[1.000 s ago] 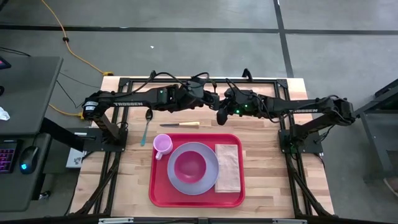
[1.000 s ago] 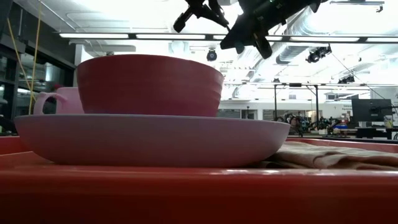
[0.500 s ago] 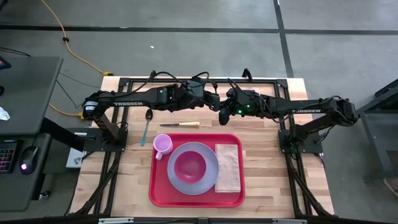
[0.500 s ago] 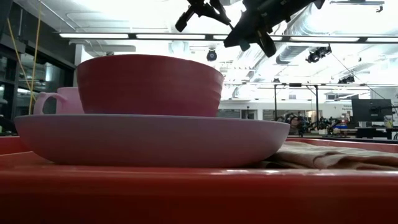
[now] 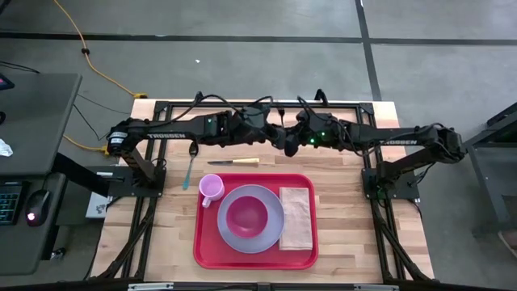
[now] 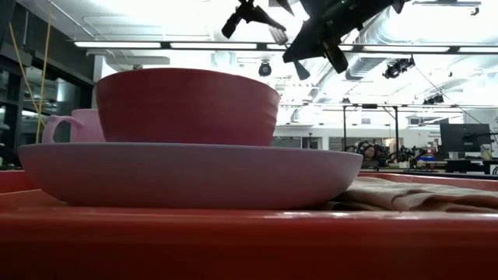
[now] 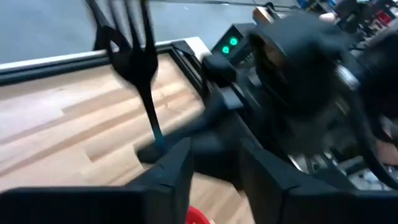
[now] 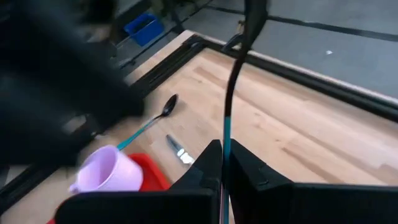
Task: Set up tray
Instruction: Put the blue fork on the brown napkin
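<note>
The red tray (image 5: 254,257) lies at the table's near middle. On it are a lilac plate (image 5: 233,234) with a dark pink bowl (image 5: 246,214), a pink cup (image 5: 211,187) and a tan napkin (image 5: 296,217). My two grippers meet above the table's far middle. My right gripper (image 8: 225,152) (image 5: 284,145) is shut on a black fork with a teal handle (image 8: 233,81), which also shows in the left wrist view (image 7: 140,62). My left gripper (image 7: 214,155) (image 5: 273,133) is open, close beside the fork and facing the right gripper. My right gripper pinches the fork's handle at its teal part (image 8: 226,134) between its two fingers. The fork runs on past the fingertips, along the fingers, with its tines at the far end. It is lifted well clear of the table.
A teal-handled spoon (image 5: 191,166) and a knife (image 5: 234,162) lie on the bare wood beyond the tray's far left corner. Black frame rails run along the table's far edge and both sides.
My right gripper has hardly moved.
</note>
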Robot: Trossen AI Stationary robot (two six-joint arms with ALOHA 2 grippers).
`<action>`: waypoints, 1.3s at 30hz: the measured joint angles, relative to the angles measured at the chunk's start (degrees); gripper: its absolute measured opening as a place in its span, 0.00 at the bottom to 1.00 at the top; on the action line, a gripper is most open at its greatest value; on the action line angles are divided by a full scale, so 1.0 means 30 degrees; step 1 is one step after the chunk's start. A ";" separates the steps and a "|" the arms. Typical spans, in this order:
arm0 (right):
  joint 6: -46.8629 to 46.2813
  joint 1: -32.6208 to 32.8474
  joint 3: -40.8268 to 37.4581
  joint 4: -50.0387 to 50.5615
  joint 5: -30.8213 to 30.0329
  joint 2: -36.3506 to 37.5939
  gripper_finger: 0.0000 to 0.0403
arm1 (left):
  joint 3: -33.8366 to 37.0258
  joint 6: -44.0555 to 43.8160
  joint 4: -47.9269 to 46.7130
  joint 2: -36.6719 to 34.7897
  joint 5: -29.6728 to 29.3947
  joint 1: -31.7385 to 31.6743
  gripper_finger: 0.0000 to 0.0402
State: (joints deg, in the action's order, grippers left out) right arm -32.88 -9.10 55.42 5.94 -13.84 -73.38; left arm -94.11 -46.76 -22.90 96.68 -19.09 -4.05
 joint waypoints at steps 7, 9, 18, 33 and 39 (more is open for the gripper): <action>0.0008 0.0000 0.0000 0.0078 0.0294 0.0000 0.00 | 0.0000 -0.0025 -0.0015 0.0000 -0.0125 0.0022 0.54; -0.0046 0.0015 0.0000 0.0093 0.0381 -0.0003 0.00 | 0.0000 -0.0058 -0.0007 0.0000 -0.0189 0.0000 0.55; -0.0399 0.0022 0.0000 0.0093 0.0348 -0.0007 0.00 | 0.0000 -0.0066 0.0007 0.0000 0.0429 -0.0006 0.52; -0.0993 0.0029 0.0000 0.0661 0.0004 -0.0018 0.00 | 0.0000 0.0013 0.0022 -0.0007 0.0663 -0.0022 0.51; -0.1059 0.0029 0.0000 0.0793 -0.0003 -0.0022 0.00 | 0.0000 0.0510 0.0022 -0.0022 0.0090 -0.0029 0.51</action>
State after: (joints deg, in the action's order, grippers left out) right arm -36.05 -9.02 55.42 8.32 -13.85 -73.45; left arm -94.11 -45.23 -22.83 96.62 -18.82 -4.14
